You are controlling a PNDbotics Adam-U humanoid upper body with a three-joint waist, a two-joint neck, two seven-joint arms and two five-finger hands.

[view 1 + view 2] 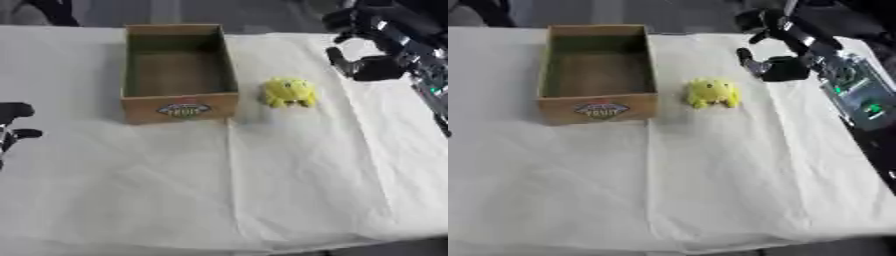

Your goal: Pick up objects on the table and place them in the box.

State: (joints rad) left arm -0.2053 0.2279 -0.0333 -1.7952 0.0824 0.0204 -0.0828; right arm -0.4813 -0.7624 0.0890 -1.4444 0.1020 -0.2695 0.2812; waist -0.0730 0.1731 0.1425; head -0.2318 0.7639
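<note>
1. At the left edge of the left eye view, the robot's left hand [16, 122] idles above the white cloth-covered table [289, 190]. Only a few dark fingers show, spread apart and holding nothing. It lies well away from the toy, with the box between the two.

2. An open cardboard box [179, 109] stands left of centre on the far half of the table, its long axis running away from the robot and a printed label on its near wall. Its inside looks bare, so by this evidence nothing has yet been placed in it.

3. A small yellow plush toy [290, 92] sits on the cloth just beside the box's right near corner, apart from the wall. It is rounded, its stubby legs toward the robot, with no clear long axis to align a grasp to.

4. The right hand [773, 67] hangs above the table at upper right, fingers partly curled around nothing. The toy lies down and to the left of those fingers, nearer the robot. This is plainly the nearer hand; the coming reach likely runs leftward and downward, with the box off that line, to the left of the toy.
</note>
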